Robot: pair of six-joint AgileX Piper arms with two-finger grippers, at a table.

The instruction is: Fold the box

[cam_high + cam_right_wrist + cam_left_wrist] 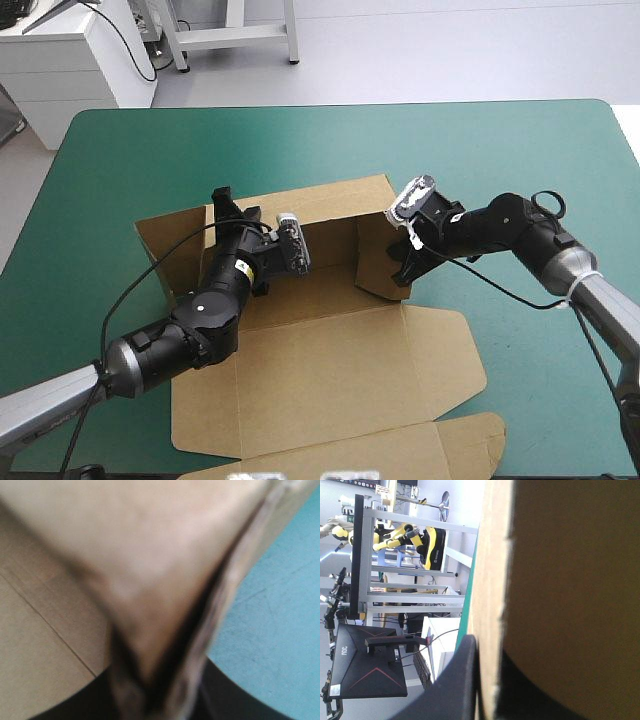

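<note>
Midway through assembly, the brown box (330, 350) sits at the centre of the table's teal-green cover (500, 150), seen from the high view. Its back wall (330, 205) is raised at 12 o'clock and its lid (330, 385) lies flat toward 6 o'clock, with the lid's flaps spread on the cover.

The left gripper (224, 203) reaches in from 8 o'clock and sits on the top edge of the back wall, at about 10 o'clock on the box. In the left wrist view its black fingers (457, 685) are all but closed, one on each face of the board, with the wall's pale cut edge (490, 605) running up between them.

The right gripper (402, 272) comes in from 3 o'clock and meets the raised right side wall (372, 255). The right wrist view is heavily blurred, but it appears to show a fold of board (165, 605) pinched between that gripper's nearly closed fingers (225, 695), with the cover just beyond.
</note>
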